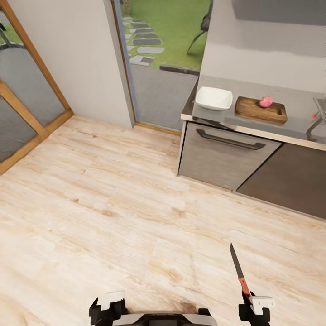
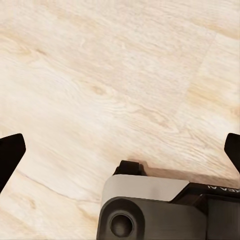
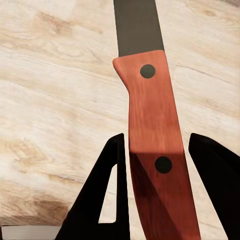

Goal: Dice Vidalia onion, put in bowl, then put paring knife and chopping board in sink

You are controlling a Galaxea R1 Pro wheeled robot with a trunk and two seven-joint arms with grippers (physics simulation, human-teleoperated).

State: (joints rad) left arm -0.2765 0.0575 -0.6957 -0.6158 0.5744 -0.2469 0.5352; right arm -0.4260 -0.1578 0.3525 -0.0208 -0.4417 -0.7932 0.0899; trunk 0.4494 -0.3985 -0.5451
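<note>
- Head view: the step in hand looks like carrying the paring knife (image 1: 238, 270) to the counter for dicing. The Vidalia onion (image 1: 266, 102) already sits on the chopping board (image 1: 261, 110), at about 1 o'clock from the robot, so the sink step seems done and no cut has been made.
- The right gripper (image 1: 256, 307) at 5 o'clock holds the knife by its red handle, blade pointing ahead toward 12 o'clock. The left gripper (image 1: 108, 304) sits low at 7 o'clock; whether it is spread or closed is not plain from here.
- The bowl (image 1: 213, 98) stands on the countertop (image 1: 296, 108) just beside the board, at its 9 o'clock. A sliver of the sink (image 1: 320, 107) shows at 3 o'clock.
- The next move, I judge, calls for driving across the wooden floor (image 1: 113, 199) toward 1 o'clock. Nothing lies in the way, though the cabinet fronts limit how close the base can come.
- Left wrist view: the left gripper's (image 2: 120, 150) fingertips (image 2: 10, 152) stand wide apart with nothing between them, above bare floor and part of the robot's base (image 2: 165, 210).
- Right wrist view: the right gripper's (image 3: 165, 160) fingers (image 3: 107, 175) are clamped on the lower end of the knife handle.
</note>
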